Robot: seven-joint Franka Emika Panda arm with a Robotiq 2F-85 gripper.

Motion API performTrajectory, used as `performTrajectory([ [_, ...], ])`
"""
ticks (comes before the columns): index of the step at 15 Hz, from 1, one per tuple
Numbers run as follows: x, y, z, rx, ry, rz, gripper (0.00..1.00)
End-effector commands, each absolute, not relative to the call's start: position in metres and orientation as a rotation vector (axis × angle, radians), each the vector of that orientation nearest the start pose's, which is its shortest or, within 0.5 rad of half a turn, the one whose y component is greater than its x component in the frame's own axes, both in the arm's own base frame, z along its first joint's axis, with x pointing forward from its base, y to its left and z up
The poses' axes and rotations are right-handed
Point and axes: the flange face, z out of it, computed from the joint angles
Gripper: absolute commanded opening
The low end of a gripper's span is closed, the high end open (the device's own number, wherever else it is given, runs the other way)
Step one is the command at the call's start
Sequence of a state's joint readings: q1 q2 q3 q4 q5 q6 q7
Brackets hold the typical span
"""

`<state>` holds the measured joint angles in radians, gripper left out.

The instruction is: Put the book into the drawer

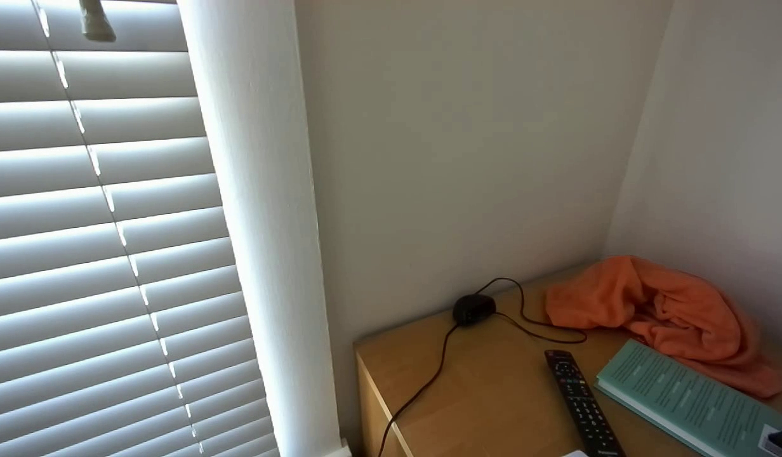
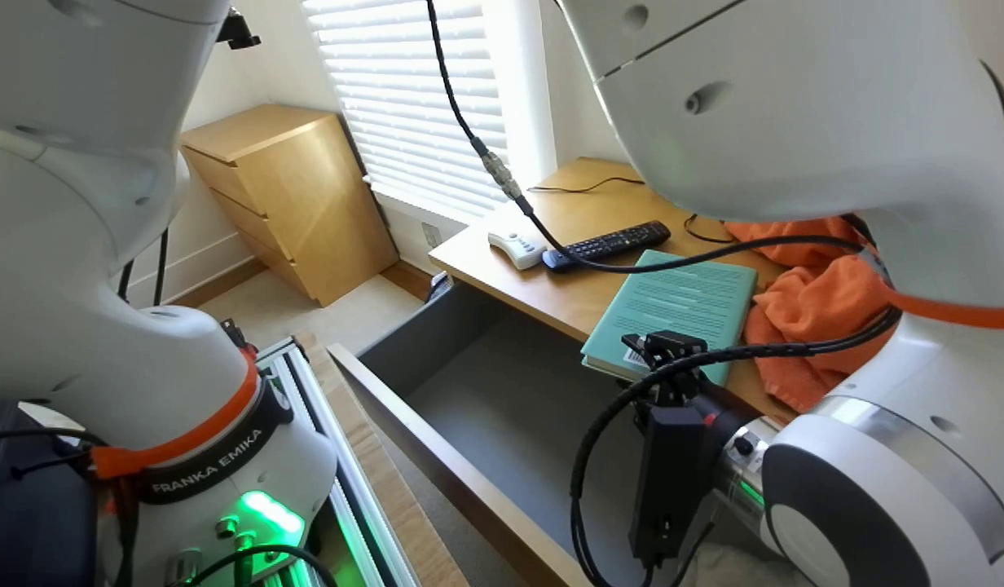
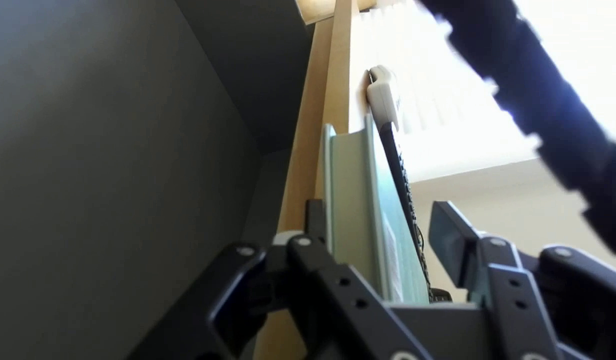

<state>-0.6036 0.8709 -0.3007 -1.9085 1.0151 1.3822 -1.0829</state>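
Note:
A teal book point(image 1: 689, 397) lies flat on the wooden dresser top, with its near end at the edge above the drawer. It shows also in an exterior view point(image 2: 689, 297) and the wrist view point(image 3: 355, 200). The drawer point(image 2: 494, 408) is pulled open; its grey inside shows no book. It fills the left of the wrist view point(image 3: 113, 175). My gripper point(image 2: 663, 350) is at the book's near end. In the wrist view, the gripper point(image 3: 383, 235) is open around the book's thickness: one finger beside the lower cover, the other apart from the upper cover.
A black remote point(image 1: 584, 403) and a white device point(image 2: 518, 247) lie beside the book. An orange cloth point(image 1: 657, 311) is bunched on the other side. A black puck with a cable point(image 1: 473, 309) sits near the wall. Another dresser point(image 2: 298, 196) stands by the window.

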Motion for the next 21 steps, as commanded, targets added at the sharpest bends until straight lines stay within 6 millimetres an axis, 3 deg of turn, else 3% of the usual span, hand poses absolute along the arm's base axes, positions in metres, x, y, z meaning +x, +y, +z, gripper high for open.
performTrajectory([
  [1, 0.36, -0.322, 0.039, -1.695, 0.406, 0.065, 0.83],
  [3, 0.361, -0.323, 0.033, -1.685, 0.406, 0.072, 0.91],
  [4, 0.361, -0.323, 0.031, -1.68, 0.405, 0.075, 0.56],
  [6, 0.361, -0.325, 0.028, -1.674, 0.403, 0.078, 0.58],
  [11, 0.362, -0.329, 0.023, -1.648, 0.366, 0.093, 0.19],
  [13, 0.363, -0.331, 0.022, -1.639, 0.353, 0.099, 0.08],
  [21, 0.356, -0.34, 0.026, -1.598, 0.253, 0.187, 0.08],
])
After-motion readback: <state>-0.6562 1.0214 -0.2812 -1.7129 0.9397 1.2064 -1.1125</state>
